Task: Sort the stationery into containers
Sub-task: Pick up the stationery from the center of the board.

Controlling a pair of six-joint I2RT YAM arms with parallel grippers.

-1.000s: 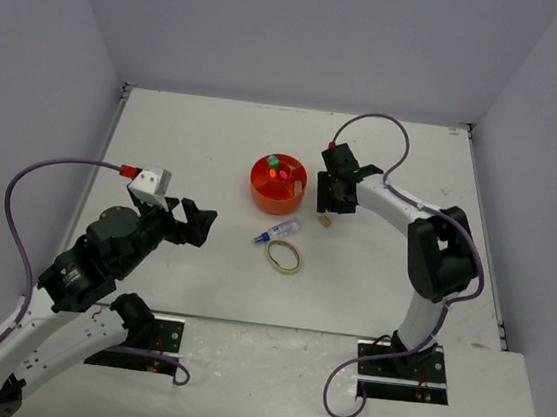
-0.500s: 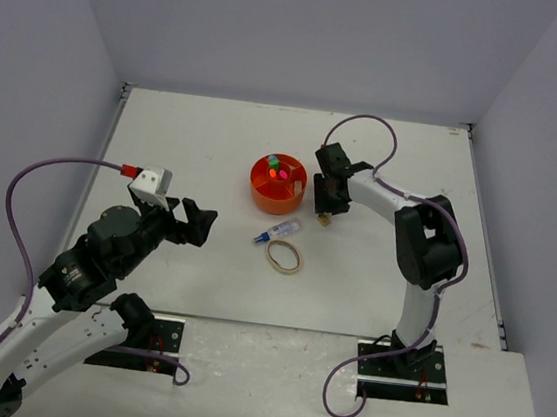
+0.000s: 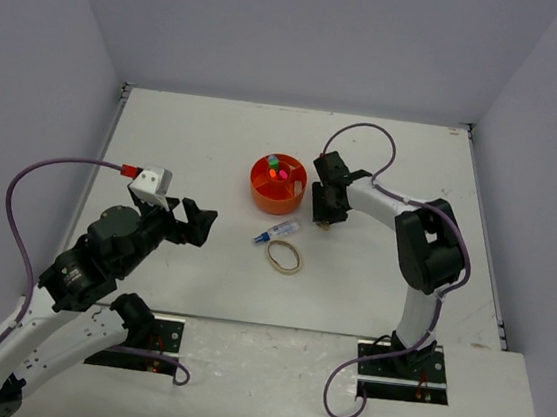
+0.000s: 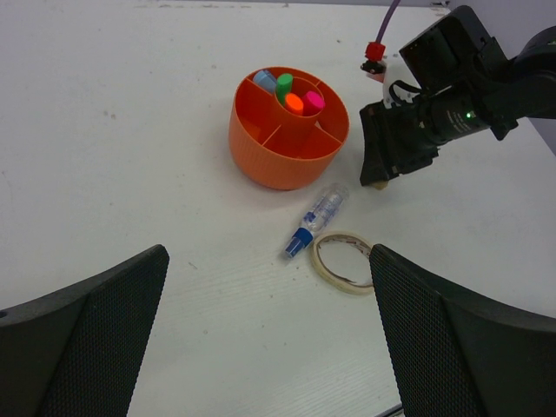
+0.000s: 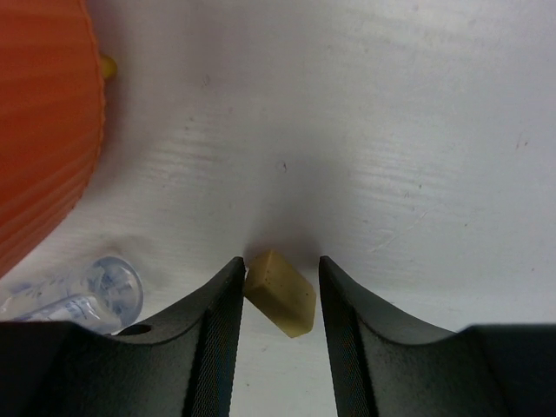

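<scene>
The round orange organizer (image 3: 278,185) stands mid-table and holds pink (image 4: 314,101), orange (image 4: 295,103) and green (image 4: 285,82) capped highlighters in its centre cup. A small tan block (image 5: 280,292) lies on the table just right of the organizer. My right gripper (image 5: 278,282) is open and low over the table, its fingers on either side of the block; the left finger touches one corner. The blue-tipped white pen (image 3: 278,232) and the roll of tan masking tape (image 3: 284,257) lie on the table in front of the organizer. My left gripper (image 3: 196,224) is open and empty, raised to their left.
The organizer's wall (image 5: 43,130) is close to the left of my right gripper. The pen's clear end (image 5: 69,300) lies beside my right gripper's left finger. Grey walls enclose the table on three sides.
My right gripper has moved left and toward the near edge and come down around the tan block. The left arm has not moved.
</scene>
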